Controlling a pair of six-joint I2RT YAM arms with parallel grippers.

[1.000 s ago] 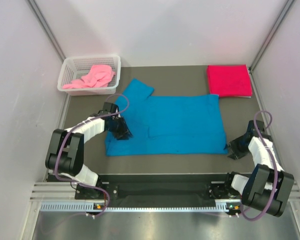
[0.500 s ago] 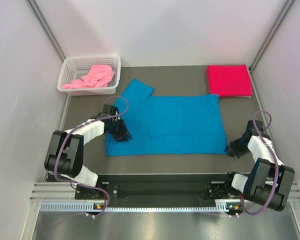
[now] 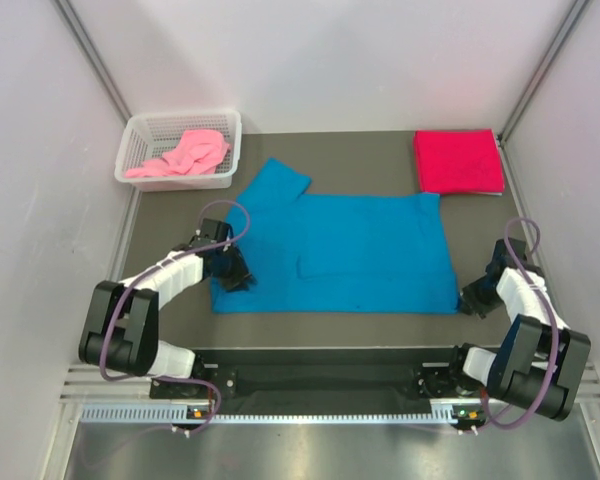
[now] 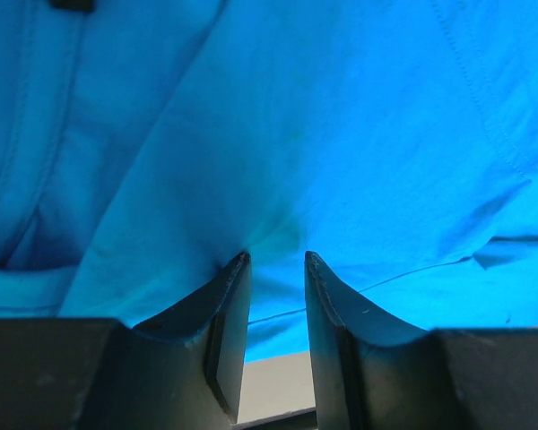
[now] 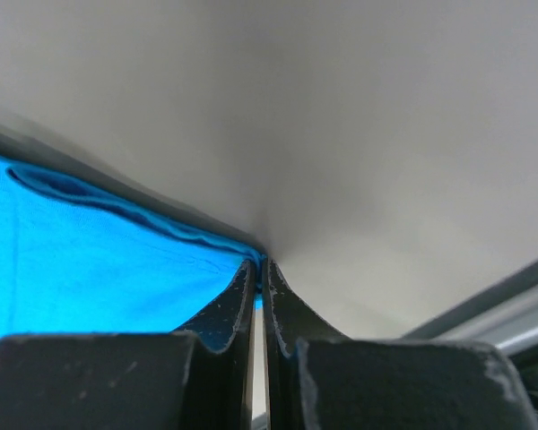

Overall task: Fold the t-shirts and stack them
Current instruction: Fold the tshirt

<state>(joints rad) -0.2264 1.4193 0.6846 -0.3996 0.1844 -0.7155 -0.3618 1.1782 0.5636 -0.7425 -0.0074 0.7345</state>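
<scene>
The bright blue t-shirt (image 3: 360, 250) lies spread flat mid-table, one sleeve pointing toward the basket. My left gripper (image 3: 238, 275) rests on its left part; in the left wrist view the jaws (image 4: 276, 260) stand slightly apart with nothing between the pads, tips against the blue cloth (image 4: 341, 134). My right gripper (image 3: 470, 303) is shut on the shirt's near right corner, and the pinched blue edge shows in the right wrist view (image 5: 261, 264). The crimson red t-shirt (image 3: 458, 162) lies folded at the back right. The light pink t-shirt (image 3: 190, 152) is crumpled in the basket.
A white mesh basket (image 3: 140, 125) stands at the back left. White walls close in the table on the left, right and back. The right gripper is close to the right wall and the table's right edge.
My right gripper has drawn the shirt's near right corner slightly rightward and nearer, straightening the near hem. My left gripper has slid a little nearer along the shirt's left side.
</scene>
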